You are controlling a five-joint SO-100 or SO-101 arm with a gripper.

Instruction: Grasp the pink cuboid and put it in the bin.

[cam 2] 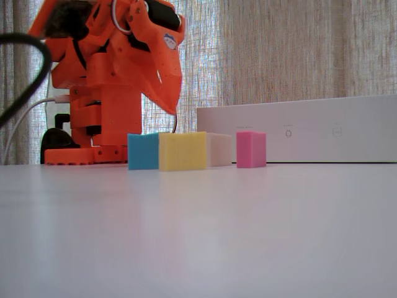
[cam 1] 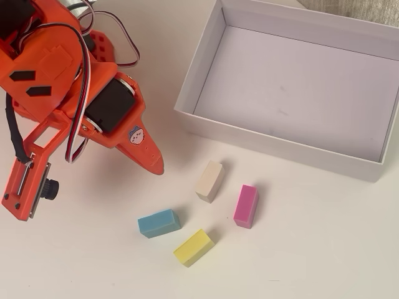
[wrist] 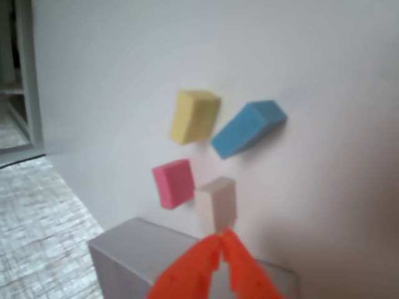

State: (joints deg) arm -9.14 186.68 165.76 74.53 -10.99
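The pink cuboid (cam 1: 245, 206) lies on the white table in front of the bin (cam 1: 201, 70), the rightmost of the blocks in the overhead view. It also shows in the fixed view (cam 2: 250, 149) and the wrist view (wrist: 173, 182). The bin is a shallow white box, empty in the overhead view; its long wall shows in the fixed view (cam 2: 310, 127). My orange gripper (cam 1: 157, 167) hangs above the table, left of the bin and up-left of the blocks. Its jaws are shut and empty in the wrist view (wrist: 221, 235), with the tips left of the cream block in the overhead view.
A cream block (cam 1: 209, 180) lies just left of the pink one. A blue block (cam 1: 159, 223) and a yellow block (cam 1: 193, 247) lie lower left. The arm base (cam 2: 99, 133) stands behind the blocks in the fixed view.
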